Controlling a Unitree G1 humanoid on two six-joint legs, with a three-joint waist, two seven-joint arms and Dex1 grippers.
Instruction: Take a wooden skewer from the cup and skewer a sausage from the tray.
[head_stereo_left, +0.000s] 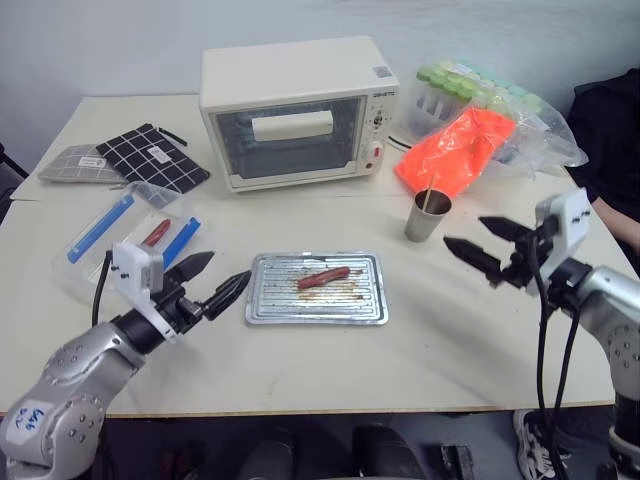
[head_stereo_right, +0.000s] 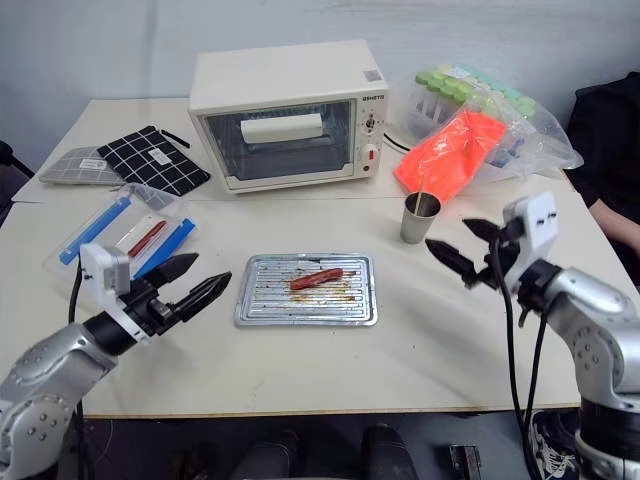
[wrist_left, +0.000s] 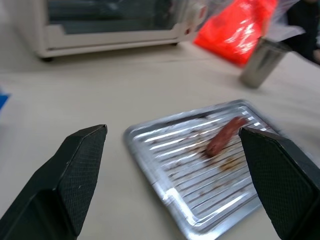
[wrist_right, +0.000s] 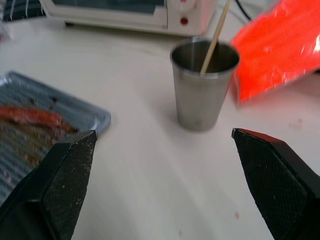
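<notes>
right gripper (head_stereo_left: 482, 247): fingers spread wide and holding nothing; it sits at the right of the head view, pointing toward the centre, with the cup just ahead of it. I judge it is lining up on the skewer.
left gripper (head_stereo_left: 214, 282): also spread wide with nothing between its fingers; low on the left side of the head view, its tips near the tray's left edge, probably posted there to deal with the sausage or steady the tray.
wooden skewer (wrist_right: 214, 36): stands leaning inside the cup, its upper end sticking out above the rim, which leaves a free length to pinch.
cup (head_stereo_left: 428, 215): upright, right of centre, between the tray and the orange bag.
sausage (head_stereo_left: 323, 277): lies on the ridged base near the tray's middle, tilted slightly, untouched.
tray (head_stereo_left: 270, 310): flat on the table at the centre of the frame, grease-stained.
toaster oven (head_stereo_left: 290, 110): upper centre, well behind the tray, out of the reach path.
orange bag (head_stereo_left: 453, 148): close behind the cup; with the clear bag of green-capped tubes (head_stereo_left: 447, 83) at upper right it crowds the far side, so an approach from the front looks safest.
clear plastic box (head_stereo_left: 95, 268): left, just behind the left gripper.
person's dark sleeve (head_stereo_left: 610, 125): at the right edge.
</notes>
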